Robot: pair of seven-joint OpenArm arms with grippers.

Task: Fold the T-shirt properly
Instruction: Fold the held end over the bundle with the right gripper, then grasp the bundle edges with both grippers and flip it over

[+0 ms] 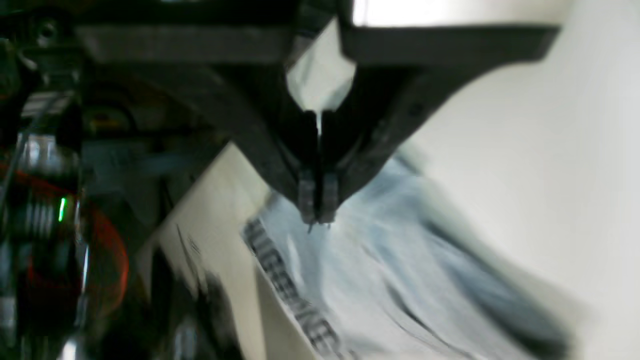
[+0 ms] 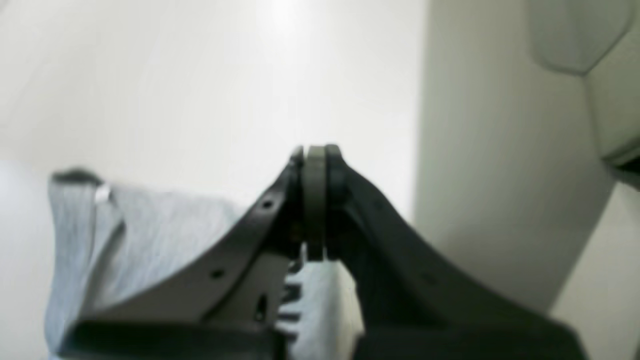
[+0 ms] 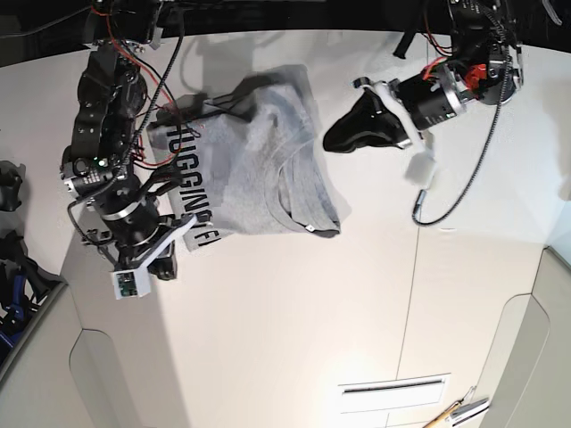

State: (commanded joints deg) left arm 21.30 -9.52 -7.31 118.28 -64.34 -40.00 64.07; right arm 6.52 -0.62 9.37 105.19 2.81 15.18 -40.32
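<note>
— On the white counter [image 3: 294, 303], where does the T-shirt [image 3: 259, 169] lie?

— Toward the far left in the base view, spread out but rumpled, grey. A folded-over strip along its left edge shows the black lettering [image 3: 189, 183]. The neck opening is toward the lower right of the cloth.

— And the left end effector [image 1: 317, 210]?

— Its fingers are pressed together with nothing between the tips. In the base view it hangs just beside the shirt's right edge, over bare counter. Its wrist view is blurred.

— The right end effector [image 2: 315, 200]?

— It is at the lettered edge, at the shirt's near left corner. Its fingers are also closed tip to tip. Grey cloth shows just under them in the wrist view, but I cannot tell whether any of it is pinched.
</note>
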